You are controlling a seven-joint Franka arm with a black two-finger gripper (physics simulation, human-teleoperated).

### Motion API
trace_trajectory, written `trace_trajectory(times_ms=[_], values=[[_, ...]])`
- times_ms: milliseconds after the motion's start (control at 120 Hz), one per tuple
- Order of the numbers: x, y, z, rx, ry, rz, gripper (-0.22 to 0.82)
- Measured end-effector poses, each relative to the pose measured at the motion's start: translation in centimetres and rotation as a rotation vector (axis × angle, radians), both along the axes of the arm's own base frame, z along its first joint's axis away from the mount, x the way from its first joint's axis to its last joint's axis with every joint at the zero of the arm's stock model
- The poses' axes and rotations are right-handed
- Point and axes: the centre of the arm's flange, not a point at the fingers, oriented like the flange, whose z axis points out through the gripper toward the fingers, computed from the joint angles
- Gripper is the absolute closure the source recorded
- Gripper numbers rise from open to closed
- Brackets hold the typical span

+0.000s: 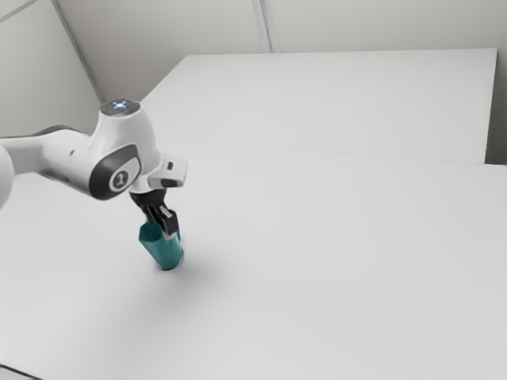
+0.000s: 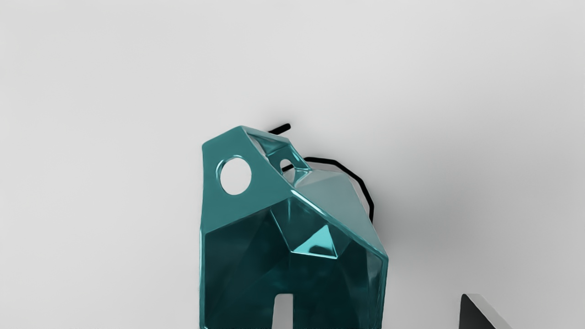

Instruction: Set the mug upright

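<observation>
The teal faceted mug point(image 1: 164, 252) leans in the exterior view, its mouth toward that view's upper left and its base low at the lower right. My gripper point(image 1: 169, 232) points down at the mug's rim and partly covers it. In the wrist view, I look into the dark mouth of the mug point(image 2: 242, 274), with its holed handle beyond the rim. The gripper point(image 2: 379, 310) is open there, one finger inside the mouth and the other outside, apart from the wall. A black edge runs around part of the base.
The mug is over a wide white table point(image 1: 333, 269). Another pale surface point(image 1: 333, 99) lies behind it, and a dark strip point(image 1: 17, 371) crosses the exterior view's lower left corner.
</observation>
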Motion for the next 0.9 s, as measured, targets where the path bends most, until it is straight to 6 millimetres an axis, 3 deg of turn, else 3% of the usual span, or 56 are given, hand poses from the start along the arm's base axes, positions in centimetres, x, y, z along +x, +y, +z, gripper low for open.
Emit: trace_trajectory(times_ms=[142,283,475,617,750,900], values=[[2.1,-0.3,3.4,-0.026,-0.047,0.021,0.21],[5.6,-0.3,6.8,-0.064,-0.072,0.061,0.12],[10.6,-0.2,9.7,-0.112,-0.064,0.124,0.05],[14.5,1.6,13.4,-0.142,-0.064,0.2,0.03],[15.8,2.9,16.2,-0.157,-0.041,0.253,0.01],[15.4,3.0,16.4,-0.161,0.016,0.284,0.01]])
